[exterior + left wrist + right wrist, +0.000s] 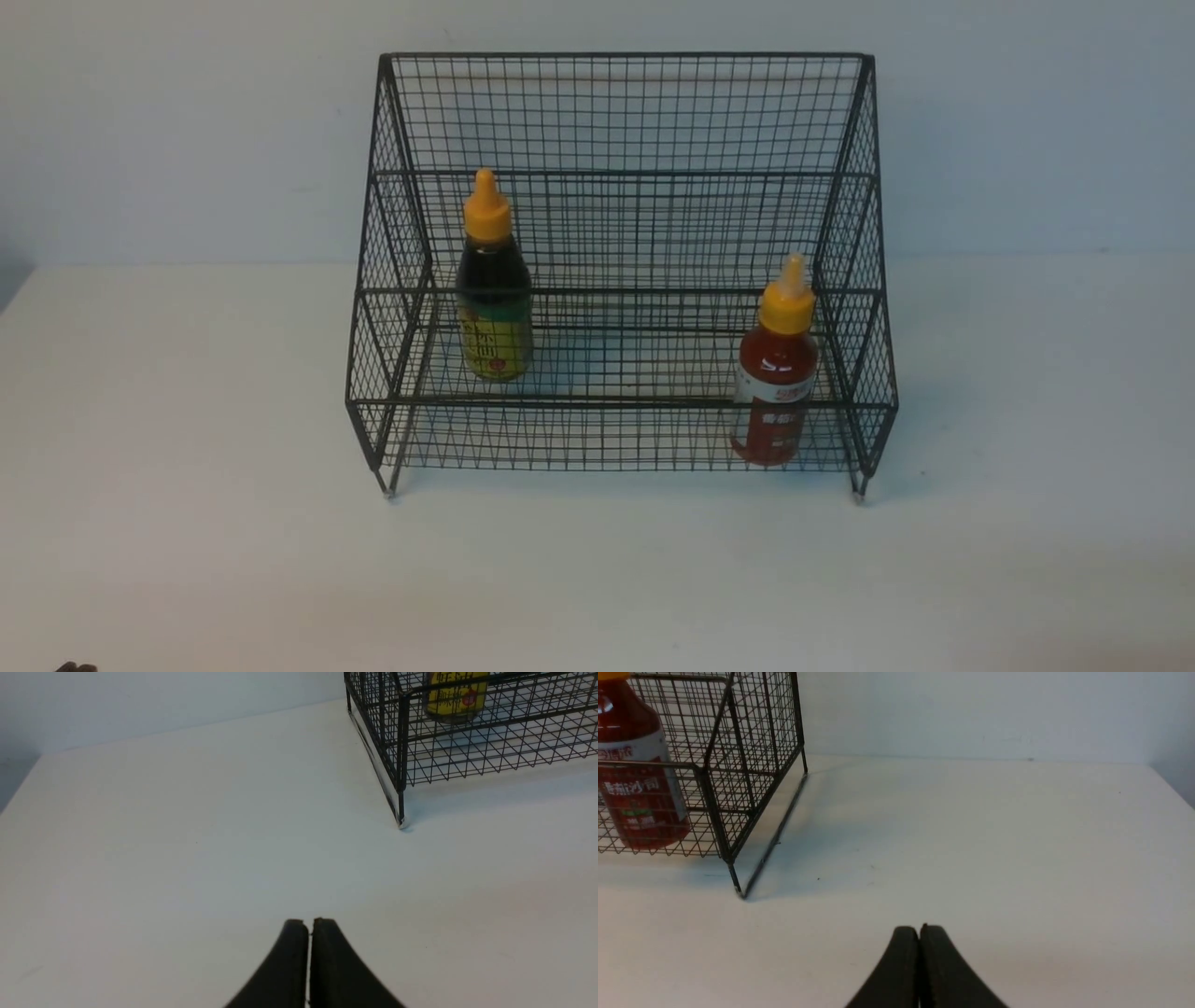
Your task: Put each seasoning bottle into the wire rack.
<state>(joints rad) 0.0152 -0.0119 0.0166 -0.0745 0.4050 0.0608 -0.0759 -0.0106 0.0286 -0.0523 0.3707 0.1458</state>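
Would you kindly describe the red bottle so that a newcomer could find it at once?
Find the black wire rack on the white table. In its lower front tier, at the robot's right end, stands the red bottle. Unlike the dark bottle on the upper tier, it has a white-and-red label.

— How many seasoning bottles?
— Two: one dark bottle (494, 285) and one red bottle (777, 369).
— Racks?
— One wire rack (621, 121).
— Grippers?
— Two: the left gripper (310, 924) and the right gripper (919, 931).
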